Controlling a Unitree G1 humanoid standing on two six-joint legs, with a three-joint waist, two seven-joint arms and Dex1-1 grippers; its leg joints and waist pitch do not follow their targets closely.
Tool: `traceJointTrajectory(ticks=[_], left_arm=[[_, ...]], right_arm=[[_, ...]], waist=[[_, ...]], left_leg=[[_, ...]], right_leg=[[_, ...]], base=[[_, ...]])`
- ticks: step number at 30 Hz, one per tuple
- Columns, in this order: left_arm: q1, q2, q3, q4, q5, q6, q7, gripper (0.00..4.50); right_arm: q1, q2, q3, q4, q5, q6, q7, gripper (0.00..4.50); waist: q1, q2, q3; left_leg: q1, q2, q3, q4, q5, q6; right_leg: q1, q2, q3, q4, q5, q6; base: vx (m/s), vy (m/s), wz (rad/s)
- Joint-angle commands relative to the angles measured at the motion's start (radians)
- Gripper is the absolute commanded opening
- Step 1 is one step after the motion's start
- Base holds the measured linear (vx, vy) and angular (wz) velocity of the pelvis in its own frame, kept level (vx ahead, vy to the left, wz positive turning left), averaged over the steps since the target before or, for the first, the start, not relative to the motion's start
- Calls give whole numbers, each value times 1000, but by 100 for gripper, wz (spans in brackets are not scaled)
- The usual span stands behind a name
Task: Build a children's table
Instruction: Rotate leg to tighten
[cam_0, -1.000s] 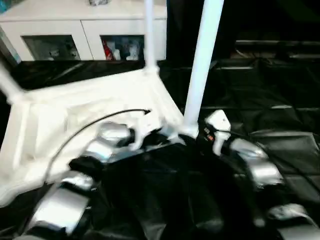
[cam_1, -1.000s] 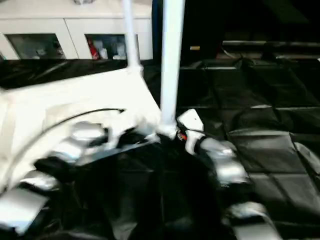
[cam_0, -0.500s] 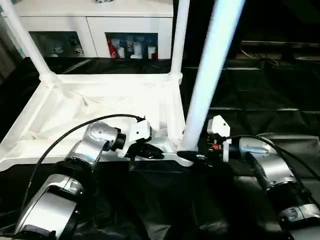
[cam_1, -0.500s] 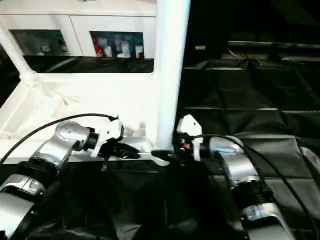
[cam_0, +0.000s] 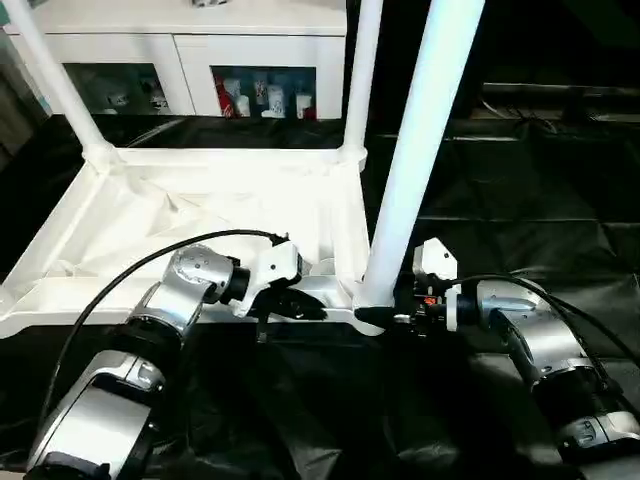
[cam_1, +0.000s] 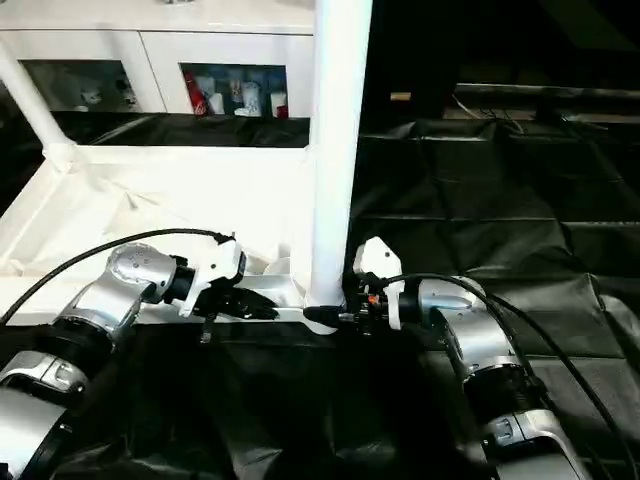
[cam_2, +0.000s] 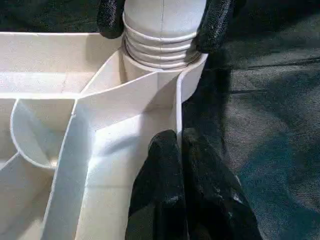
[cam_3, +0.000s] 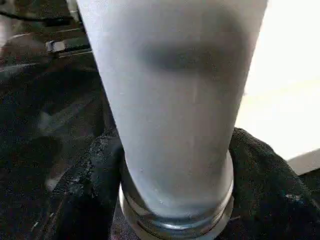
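The children's table lies upside down, its rimmed white top (cam_0: 180, 215) on the black sheet. Two legs stand at the far corners (cam_0: 50, 85) (cam_0: 362, 80). A third leg (cam_0: 420, 160) stands in the near right corner socket, and its ribbed base (cam_2: 162, 42) shows in the left wrist view. My left gripper (cam_0: 300, 305) is shut on the near rim wall (cam_2: 176, 107) just beside that corner. My right gripper (cam_0: 385, 318) is shut on the base of the near leg (cam_3: 175, 100), with one black finger (cam_2: 112, 17) on each side.
A white cabinet with glass doors (cam_0: 180, 50) stands behind the table. Wrinkled black sheeting (cam_0: 520, 180) covers the floor to the right and in front. A black cable (cam_0: 120, 280) loops over my left forearm.
The camera steadied after tilting. My right gripper's fingers have narrowed onto the near leg's base, and the leg stands a little more upright. My left gripper has kept its hold on the rim.
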Motion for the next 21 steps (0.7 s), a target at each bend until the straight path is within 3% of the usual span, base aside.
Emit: traceJointTrajectory(ticks=[1,3,5,6,7,9,10,12,16,17,18,20,21], left_arm=[[3,-18,1,46,44,23,121,0],[-17,-58,9,87,68,43,251,0],[-22,-76,9,100,72,60,285,0],[-26,-95,7,109,78,66,314,0],[-29,-115,6,116,79,75,335,0],[-38,-165,6,130,76,91,382,0],[-45,-195,6,139,75,103,407,0],[-58,-234,4,151,78,113,443,0],[-72,-266,8,162,78,117,454,0],[-72,-265,8,160,77,116,446,0],[-69,-256,6,150,73,114,418,0],[-68,-251,7,148,72,114,408,0],[-59,-230,5,132,64,108,357,0]], right_arm=[[19,33,2,34,-22,-2,-73,272],[19,94,-48,89,-18,30,-231,272],[18,114,-62,108,-21,41,-288,270],[19,132,-68,119,-30,46,-339,270],[20,153,-75,129,-38,52,-394,270],[13,201,-78,151,-71,39,-517,270],[5,231,-78,166,-87,33,-582,270],[-4,271,-63,174,-115,25,-636,270],[-10,292,-17,166,-144,-39,-593,270],[-12,290,-16,165,-139,-50,-581,326],[-13,280,-28,154,-107,-45,-533,339],[-14,274,-32,149,-100,-45,-516,361],[-15,244,-31,134,-92,-59,-462,376]], waist=[[3,-16,-62],[-2,-16,-58],[-9,-17,-54],[-14,-11,-52],[-15,-13,-52],[-21,3,-44],[-27,-3,-40],[-37,-3,-34],[-39,-4,-40],[-38,-4,-41],[-38,-8,-43],[-36,-3,-44],[-37,-11,-44]], left_leg=[[36,80,-42,-72,-166,71],[40,81,-44,-81,-226,29],[46,80,-51,-90,-300,-27],[45,80,-54,-96,-325,-45],[46,81,-55,-98,-334,-50],[55,78,-58,-103,-417,-86],[58,76,-59,-104,-454,-95],[73,73,-74,-106,-562,-117],[76,73,-75,-116,-558,-104],[75,73,-72,-118,-535,-93],[71,73,-69,-119,-505,-80],[67,75,-65,-121,-472,-68],[63,74,-63,-120,-458,-60]], right_leg=[[22,-77,33,-60,-29,-278],[20,-80,36,-70,-131,-263],[19,-86,38,-84,-256,-234],[18,-83,38,-89,-289,-212],[18,-83,38,-90,-295,-204],[5,-82,40,-101,-349,-187],[2,-84,41,-108,-390,-179],[-3,-90,39,-123,-547,-132],[1,-85,41,-129,-491,-118],[2,-85,43,-128,-447,-128],[6,-83,43,-125,-397,-141],[9,-82,43,-119,-330,-159],[14,-82,41,-118,-312,-166]], base=[[0,0,0],[0,0,0],[0,0,0],[0,0,0],[0,0,0],[0,0,0],[0,0,0],[0,0,0],[0,0,0],[0,0,0],[0,0,0],[0,0,0],[0,0,0]])
